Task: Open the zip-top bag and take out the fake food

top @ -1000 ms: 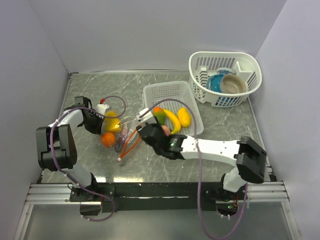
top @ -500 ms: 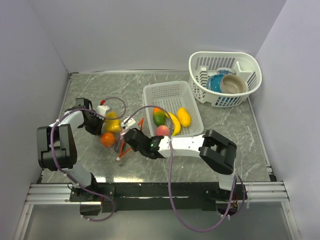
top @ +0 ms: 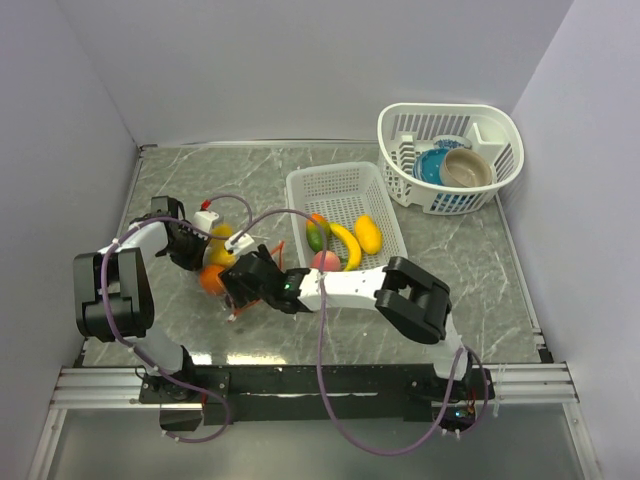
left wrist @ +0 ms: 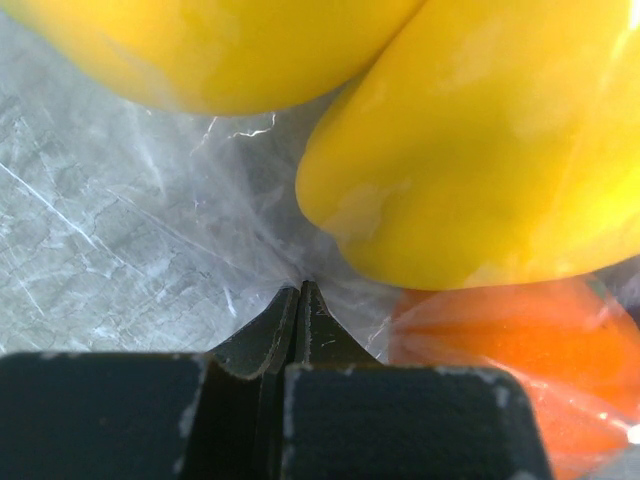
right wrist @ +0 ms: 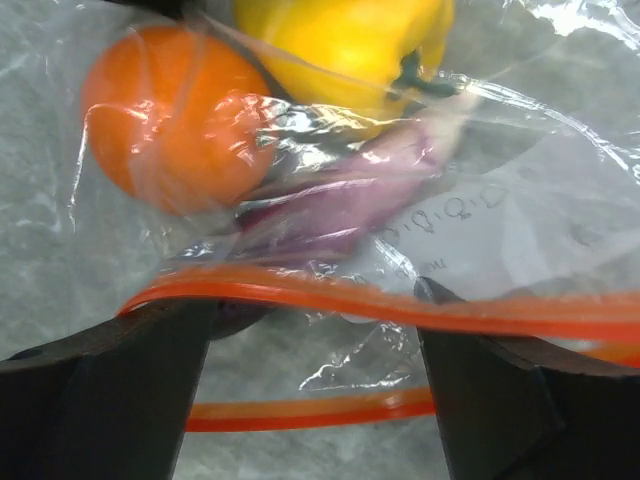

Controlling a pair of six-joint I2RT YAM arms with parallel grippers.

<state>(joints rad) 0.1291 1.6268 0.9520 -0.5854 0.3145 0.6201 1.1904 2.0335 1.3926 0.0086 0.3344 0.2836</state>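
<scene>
Zip-top bag (top: 218, 262) on the left half of the table (top: 450, 260), fake food (top: 213, 280) inside, left gripper (top: 192, 250) pinching its left side, right gripper (top: 235, 285) astride its near right edge, slotted basket (top: 345, 190) just right of the bag holding other pieces (top: 368, 234), dish rack (top: 450, 150) at far right with bowls (top: 465, 168) inside.

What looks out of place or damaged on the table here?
Nothing is spilled or broken. The zip-top bag lies crumpled, its zip strip halves parted; orange fruit and yellow pepper are inside.

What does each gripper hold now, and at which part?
The left gripper pinches the bag by its clear film; the right gripper holds nothing, jaws open at the zip strip.
</scene>
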